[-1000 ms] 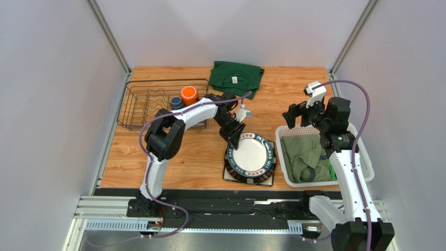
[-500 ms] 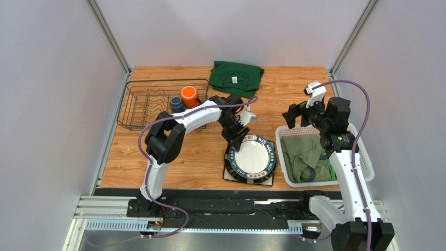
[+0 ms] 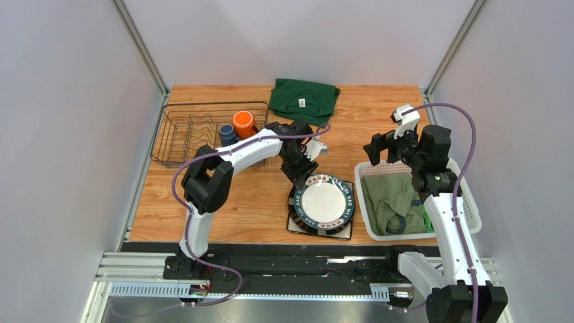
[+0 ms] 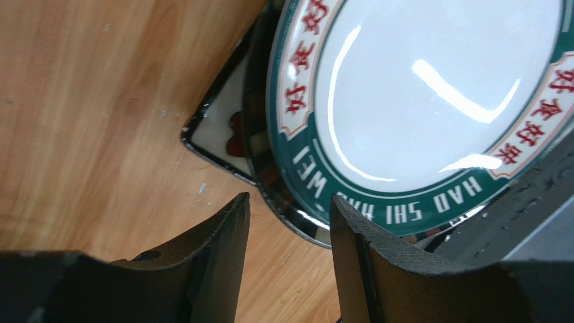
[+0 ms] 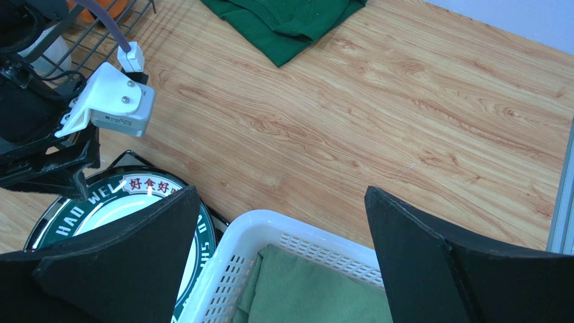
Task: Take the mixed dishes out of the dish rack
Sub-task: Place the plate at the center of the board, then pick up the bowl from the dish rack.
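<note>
So the round dark-rimmed plate (image 3: 323,204) is out of the dish rack (image 3: 182,128) and lying flat on the counter (image 3: 377,114), stacked on top of the square cream plate (image 4: 219,131). You can only see corners of the square one poking out from under it. The pile sits at the front edge of the counter, just beside the white laundry basket (image 3: 362,198).

The left claw (image 4: 288,205) is right at the far-left edge of the round plate. Its jaws are about halfway apart, and in the wrist view there's bare wood and the plate's rim showing in the gap. As far as I can see it isn't pinching anything.

The right claw (image 5: 281,195) is spread as wide as it goes and holds nothing. It hangs over the far edge of the laundry basket, which has an olive cloth (image 3: 394,198) in it.

Over in the rack at the far left, the orange mug (image 3: 243,123) and the dark blue mug (image 3: 227,133) sit next to each other at its right end. A folded green shirt (image 3: 303,99) lies at the back of the counter.
</note>
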